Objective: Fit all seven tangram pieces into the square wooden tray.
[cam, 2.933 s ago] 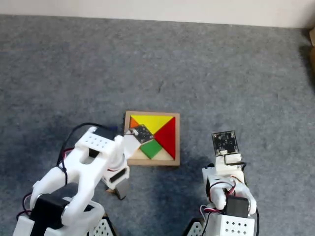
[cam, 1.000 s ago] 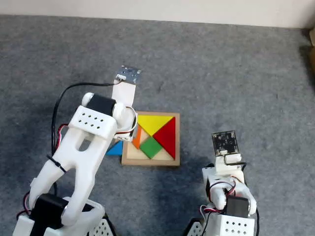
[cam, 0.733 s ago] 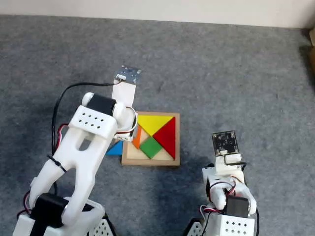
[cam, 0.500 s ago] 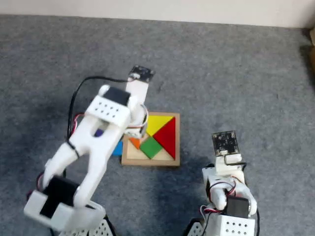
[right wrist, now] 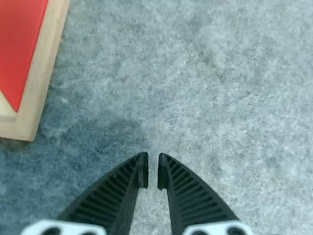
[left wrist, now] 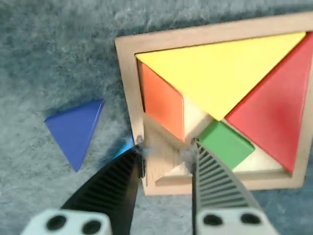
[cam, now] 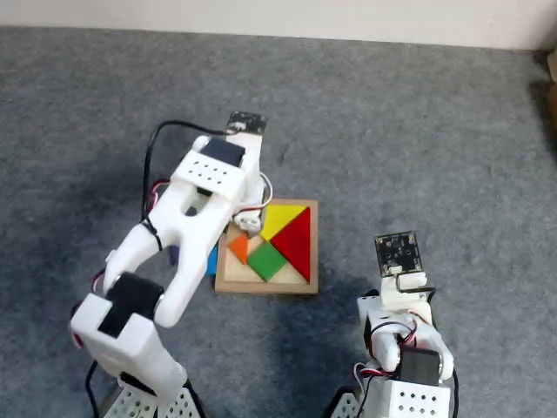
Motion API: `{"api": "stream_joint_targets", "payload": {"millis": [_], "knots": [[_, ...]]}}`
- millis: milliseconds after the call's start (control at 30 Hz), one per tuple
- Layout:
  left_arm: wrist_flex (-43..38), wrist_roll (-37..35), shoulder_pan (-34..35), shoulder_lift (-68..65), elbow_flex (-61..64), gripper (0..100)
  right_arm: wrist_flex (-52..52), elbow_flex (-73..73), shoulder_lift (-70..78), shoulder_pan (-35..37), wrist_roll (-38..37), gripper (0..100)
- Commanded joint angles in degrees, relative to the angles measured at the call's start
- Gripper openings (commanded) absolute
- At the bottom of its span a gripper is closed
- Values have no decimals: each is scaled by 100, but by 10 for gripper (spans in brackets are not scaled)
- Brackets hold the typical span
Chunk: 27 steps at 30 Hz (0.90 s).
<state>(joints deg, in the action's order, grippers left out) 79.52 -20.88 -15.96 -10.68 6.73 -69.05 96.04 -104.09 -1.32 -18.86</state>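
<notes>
The square wooden tray lies mid-carpet with a yellow triangle, a red triangle, a green square and an orange piece in it. My left arm stretches over the tray's left side. In the left wrist view my left gripper is closed on a plain wood-coloured piece by the tray rim. A dark blue triangle lies on the carpet outside, and a light blue piece peeks out by one finger. My right gripper is shut over carpet, off the tray's corner.
Grey carpet spreads all around the tray. In the high view a blue piece shows between the tray's left rim and the left arm. The right arm stands folded at the near right. A pale wall strip runs along the far edge.
My left arm has stretched out from the near side and swung right, over the tray's left part. A blue piece came into sight left of the tray. The right arm kept still.
</notes>
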Motion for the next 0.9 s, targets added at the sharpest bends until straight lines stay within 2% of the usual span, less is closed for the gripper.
{"api": "stream_joint_targets", "payload": {"millis": [0,100,267,500,700,867], "knots": [[9,-211,-101,-233,-532,39,-13,505,-66,-75,-53,48],[18,-229,-119,-690,-848,44,-13,505,-66,-75,-53,48],[62,-229,-136,-1165,-1209,137,-13,505,-66,-75,-53,48],[290,-237,-127,-1174,-1305,262,-13,505,-66,-75,-53,48],[747,-237,-127,-1174,-1604,277,-13,505,-66,-75,-53,48],[756,-237,-145,-1244,-1560,277,-13,505,-66,-75,-53,48]]}}
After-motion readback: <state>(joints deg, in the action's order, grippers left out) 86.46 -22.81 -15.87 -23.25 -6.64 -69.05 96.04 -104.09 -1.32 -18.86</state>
